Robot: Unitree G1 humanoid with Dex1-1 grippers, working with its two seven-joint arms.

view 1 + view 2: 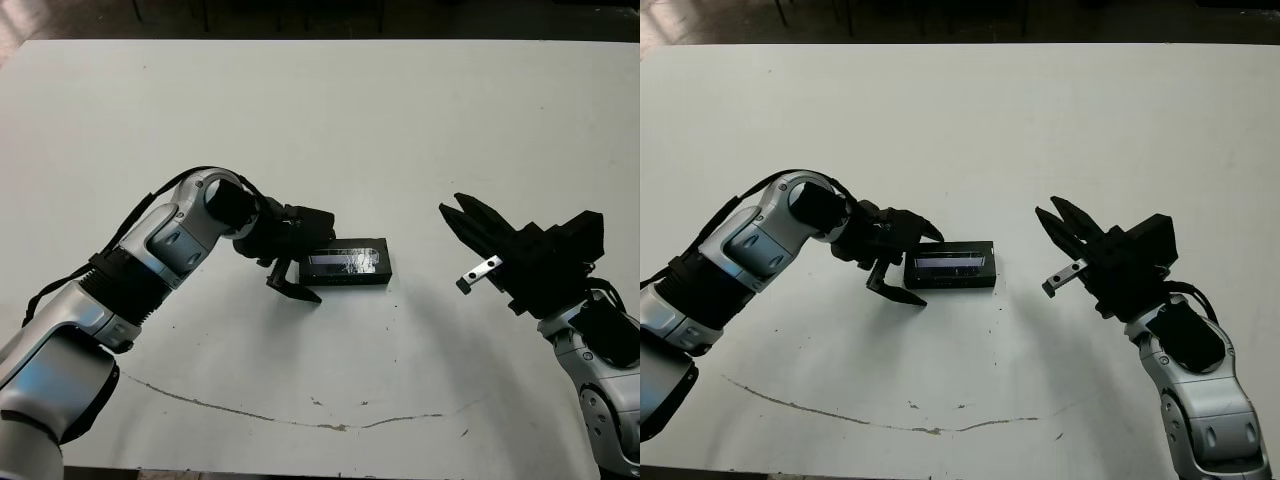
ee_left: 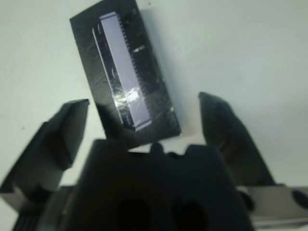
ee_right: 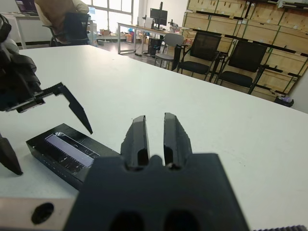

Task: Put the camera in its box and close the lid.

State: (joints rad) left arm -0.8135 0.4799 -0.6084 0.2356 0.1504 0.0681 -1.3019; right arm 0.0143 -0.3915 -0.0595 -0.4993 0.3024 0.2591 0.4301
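Observation:
The lid (image 1: 348, 262), a flat black slab with a silvery-blue strip, lies flat on top of the box (image 1: 345, 281), of which only the black side wall shows. The camera is hidden. My left gripper (image 1: 325, 263) is open, its two fingers straddling the left end of the lidded box without touching it; the left wrist view shows the lid (image 2: 126, 82) between the fingers (image 2: 57, 134). My right gripper (image 1: 452, 204) hovers to the right of the box, well apart from it, shut with nothing in it.
A thin dark crack line (image 1: 300, 415) runs across the table near its front edge. In the right wrist view, office chairs (image 3: 240, 62) and a seated person (image 3: 62, 19) show beyond the table's far edge.

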